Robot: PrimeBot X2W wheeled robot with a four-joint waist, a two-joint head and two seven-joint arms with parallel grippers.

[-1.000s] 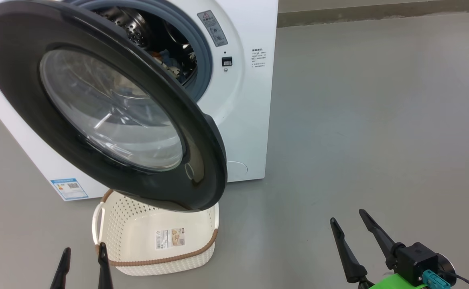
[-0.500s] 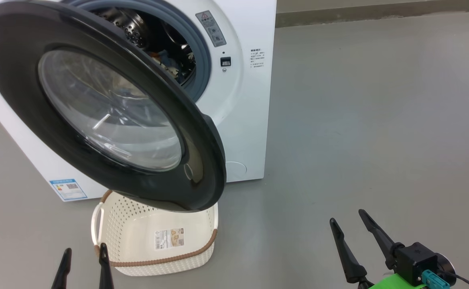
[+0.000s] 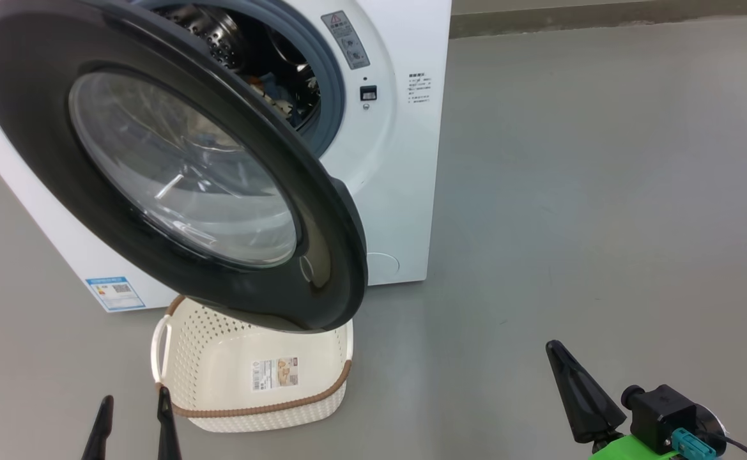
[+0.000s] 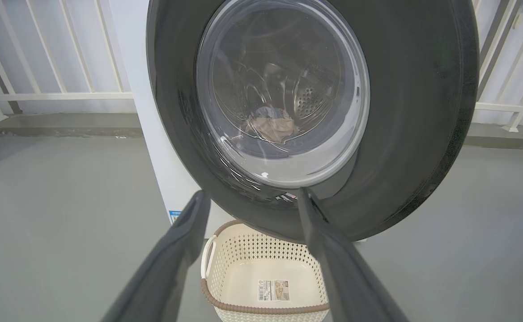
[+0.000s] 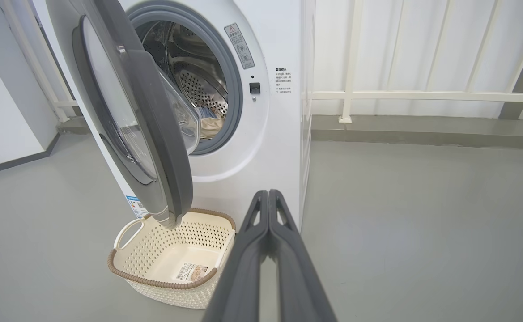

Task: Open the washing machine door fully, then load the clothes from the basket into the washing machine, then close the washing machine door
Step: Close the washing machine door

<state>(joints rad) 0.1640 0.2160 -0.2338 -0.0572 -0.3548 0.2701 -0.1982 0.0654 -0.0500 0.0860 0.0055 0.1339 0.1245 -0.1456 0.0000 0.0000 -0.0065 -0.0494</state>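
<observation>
Washing machine door (image 3: 181, 172), black-rimmed bulging glass, hangs ajar; left end effector (image 3: 134, 396) released, right end effector (image 3: 557, 352) clenched.

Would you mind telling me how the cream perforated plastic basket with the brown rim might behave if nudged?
Empty, the basket probably weighs little and would likely slide on the smooth grey floor. Its perforated walls may flex slightly.

A white washing machine (image 3: 399, 191) is wearing a glossy black-rimmed door (image 3: 175, 166) and a grey-blue gasket (image 5: 235, 89). A cream basket (image 3: 207, 345), dotted with perforations, is showing a brown woven rim. The clothes (image 5: 208, 125) are showing blue and tan.
</observation>
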